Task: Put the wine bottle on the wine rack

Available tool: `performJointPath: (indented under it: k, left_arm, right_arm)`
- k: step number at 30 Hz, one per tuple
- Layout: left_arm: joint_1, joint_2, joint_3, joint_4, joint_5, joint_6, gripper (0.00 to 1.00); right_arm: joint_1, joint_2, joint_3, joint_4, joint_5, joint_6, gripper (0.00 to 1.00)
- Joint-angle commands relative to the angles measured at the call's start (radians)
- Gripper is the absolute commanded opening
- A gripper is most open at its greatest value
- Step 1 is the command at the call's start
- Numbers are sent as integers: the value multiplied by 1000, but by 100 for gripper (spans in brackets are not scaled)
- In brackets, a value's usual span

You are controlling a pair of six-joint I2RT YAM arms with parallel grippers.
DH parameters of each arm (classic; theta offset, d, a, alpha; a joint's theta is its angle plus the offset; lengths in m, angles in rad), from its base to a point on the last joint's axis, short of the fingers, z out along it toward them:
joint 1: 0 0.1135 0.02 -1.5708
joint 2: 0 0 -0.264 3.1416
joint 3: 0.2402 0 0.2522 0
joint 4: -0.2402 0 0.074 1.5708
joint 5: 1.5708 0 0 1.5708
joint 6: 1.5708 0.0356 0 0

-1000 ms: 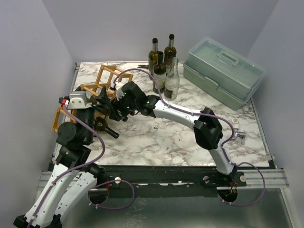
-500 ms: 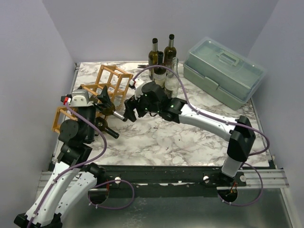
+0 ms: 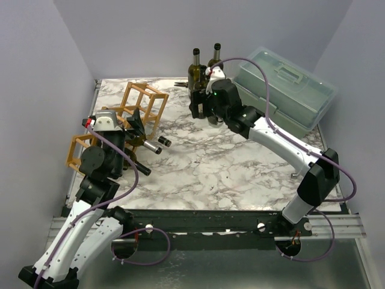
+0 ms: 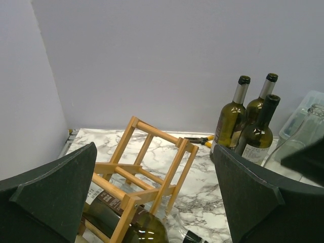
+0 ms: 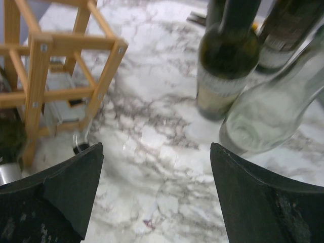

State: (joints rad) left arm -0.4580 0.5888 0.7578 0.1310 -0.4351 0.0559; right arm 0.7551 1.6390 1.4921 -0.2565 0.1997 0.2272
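1. Closest in, the left arm is rising from the near-left edge of the marble table. Its left gripper is hanging just above the wine rack, with the fingers spread wide and nothing between them.
2. Just beyond, the wine rack is sitting on the left side of the table. It is a lattice of thin, light wooden sticks. One cell is standing taller toward the back, and lower cells are running out toward the left edge.
3. Inside the lower cells, bottles are lying on their sides. A dark green bottle with a label is resting under the sticks in the left wrist view. Capped necks are poking out of the rack toward the middle of the table.
4. Further back, the right arm is reaching across from the near-right corner. The right gripper is hovering over bare marble between the rack and the upright bottles, with its jaws wide apart and empty.
5. Behind it, three dark standing bottles and a clear bottle are standing close together near the back wall.
6. Yellow-handled pliers are lying flat just left of that group.
7. Farthest right, a pale green toolbox is sitting with its lid shut.
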Motion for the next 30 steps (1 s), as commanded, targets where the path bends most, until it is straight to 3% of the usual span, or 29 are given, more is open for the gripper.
performJointPath:
  k: [1, 16, 24, 30]
  left_arm:
    - [5, 13, -6, -2, 24, -25, 98]
    - [5, 36, 0, -6, 41, -36, 98]
    - [5, 34, 2, -8, 57, -43, 99]
    - [5, 37, 2, -8, 62, -47, 98]
  right_arm:
    - [-29, 84, 177, -21, 131, -59, 89]
    - [-71, 452, 690, -39, 324, -251, 94]
    - [-97, 572, 761, 6, 386, -244, 93]
    - [-117, 638, 790, 44, 376, -240, 84]
